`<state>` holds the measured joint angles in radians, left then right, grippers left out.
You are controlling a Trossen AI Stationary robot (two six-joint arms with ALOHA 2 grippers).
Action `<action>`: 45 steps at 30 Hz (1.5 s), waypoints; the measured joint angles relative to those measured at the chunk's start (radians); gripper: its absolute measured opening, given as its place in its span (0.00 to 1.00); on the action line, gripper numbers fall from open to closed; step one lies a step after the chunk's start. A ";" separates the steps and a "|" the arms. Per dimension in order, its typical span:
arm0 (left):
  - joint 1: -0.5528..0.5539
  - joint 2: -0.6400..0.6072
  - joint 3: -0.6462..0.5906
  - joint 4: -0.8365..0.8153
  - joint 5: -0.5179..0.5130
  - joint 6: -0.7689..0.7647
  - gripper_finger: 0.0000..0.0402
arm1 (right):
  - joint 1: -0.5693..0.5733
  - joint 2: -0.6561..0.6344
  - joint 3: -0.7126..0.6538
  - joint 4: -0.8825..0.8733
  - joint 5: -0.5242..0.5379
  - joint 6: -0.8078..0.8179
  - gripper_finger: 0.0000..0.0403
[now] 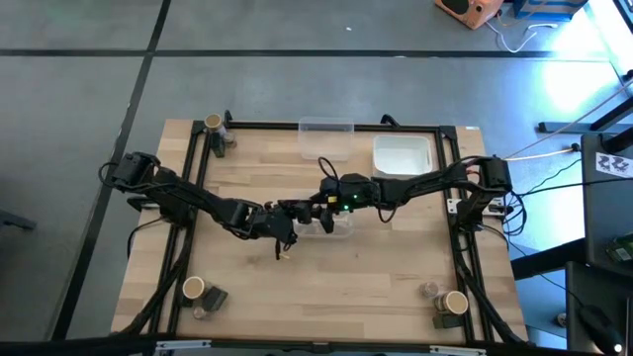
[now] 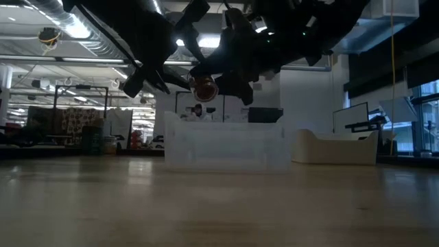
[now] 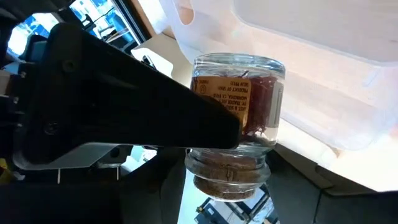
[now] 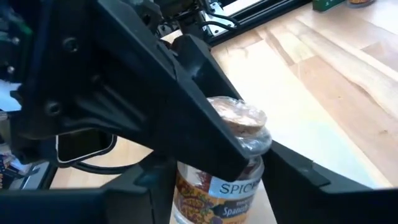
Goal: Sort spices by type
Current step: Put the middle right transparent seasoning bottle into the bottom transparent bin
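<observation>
A small glass spice jar (image 3: pixel 239 106) with a cork stopper, a printed label and red threads inside hangs above the middle of the table (image 1: pixel 247 287). In the low view the jar (image 2: pixel 204 87) is well clear of the tabletop. Both grippers meet at it. My left gripper (image 1: pixel 290 220) comes from the table's left and is shut on the jar's glass body. My right gripper (image 1: pixel 315 210) comes from the table's right and is shut on the jar's neck. A clear bin (image 1: pixel 336 227) stands just under and beside them. My left gripper pinches the jar's labelled glass body between its two fingers, slanting down from the table's left. The jar is lifted clear and tilted, with its cork end sticking out beyond this gripper. My right gripper pinches the jar's neck between its two fingers, slanting down from the table's right. One of its fingers (image 3: pixel 155 124) lies across the neck. The cork end (image 4: pixel 239 118) sticks out beyond this hold.
A second clear bin (image 1: pixel 326 129) and a white tray (image 1: pixel 401 155) stand at the far edge. More spice containers sit at the corners: far left (image 1: pixel 213 124), near left (image 1: pixel 193 289), near right (image 1: pixel 453 302). A black frame (image 1: pixel 188 178) borders the table.
</observation>
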<state>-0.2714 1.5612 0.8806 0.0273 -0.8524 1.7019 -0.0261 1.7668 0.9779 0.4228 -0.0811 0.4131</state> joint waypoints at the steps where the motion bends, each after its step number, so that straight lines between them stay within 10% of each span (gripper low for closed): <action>1: 0.000 0.000 0.000 -0.002 0.001 -0.013 0.46 | 0.000 0.000 0.000 -0.001 0.000 -0.002 0.48; 20: 0.023 -0.001 0.000 -0.012 -0.139 -0.186 0.47 | 0.000 -0.035 0.001 -0.140 0.008 -0.115 0.48; 30: -0.025 -0.187 0.000 -0.199 -0.208 -0.712 0.43 | 0.000 -0.030 0.001 -0.132 0.031 -0.241 0.48; 38: -0.039 -0.391 0.000 -0.476 0.070 -1.390 0.42 | 0.001 0.040 0.001 -0.021 0.034 -0.292 0.48; 45: -0.052 -0.493 -0.061 -0.448 0.249 -1.652 0.42 | 0.001 0.129 0.001 0.063 0.010 -0.316 0.48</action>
<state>-0.3238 1.0682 0.8192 -0.4207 -0.6032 0.0497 -0.0254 1.8958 0.9791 0.4861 -0.0711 0.0975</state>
